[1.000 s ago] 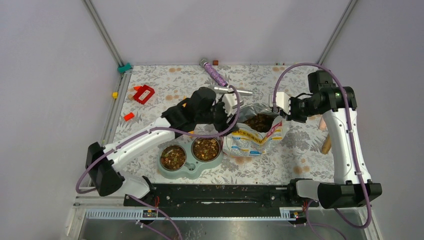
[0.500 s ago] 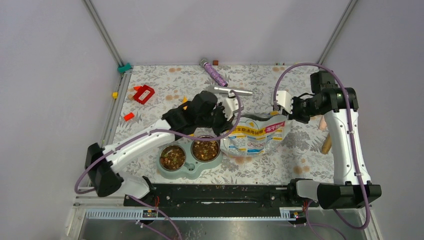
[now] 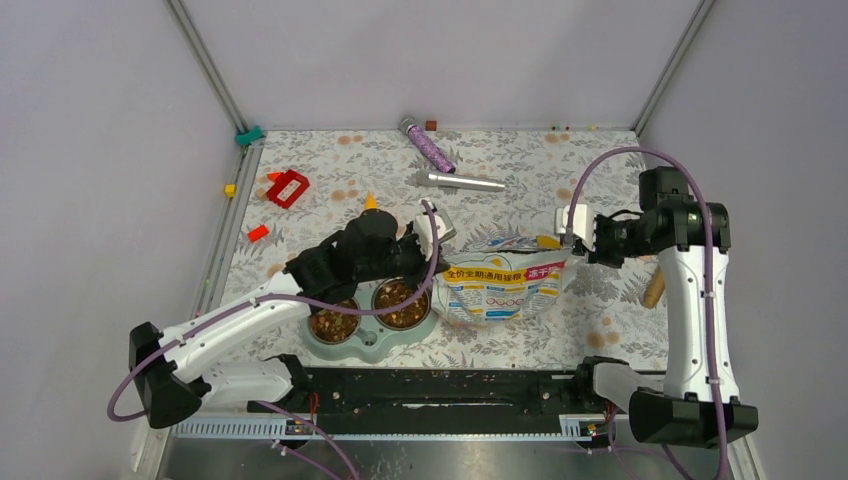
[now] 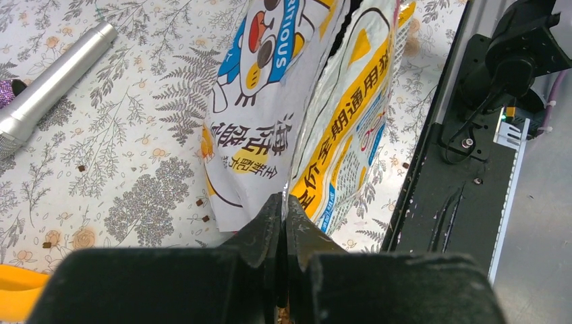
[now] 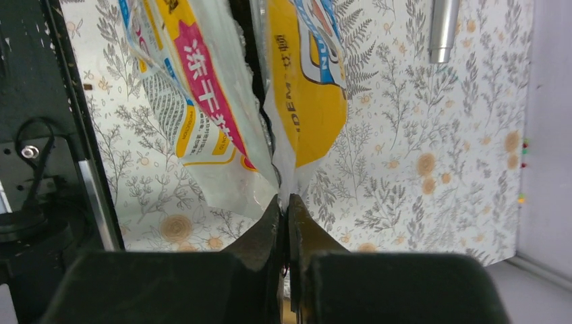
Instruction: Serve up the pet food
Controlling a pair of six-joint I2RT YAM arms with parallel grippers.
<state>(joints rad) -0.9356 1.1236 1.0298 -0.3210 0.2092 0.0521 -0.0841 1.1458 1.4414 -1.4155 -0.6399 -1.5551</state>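
The left fingers (image 4: pixel 264 229) are shut tight on the left end of the bag (image 3: pixel 505 285); the right fingers (image 5: pixel 264 233) pinch its right end; the bag lies long, left to right, between them; pet food (image 3: pixel 400 300) sits in the green feeder (image 3: pixel 367 345), near and left of the left fingers.

Bag (image 3: pixel 500 290) yellow, white, pink (cartoon cat print); tablecloth (image 3: pixel 330 160) pale grey floral; feeder (image 3: pixel 372 346) pale green; kibble (image 3: pixel 400 304) brown.

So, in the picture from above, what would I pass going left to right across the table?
small yellow block → red thing → green feeder → cat food bag → wooden stick
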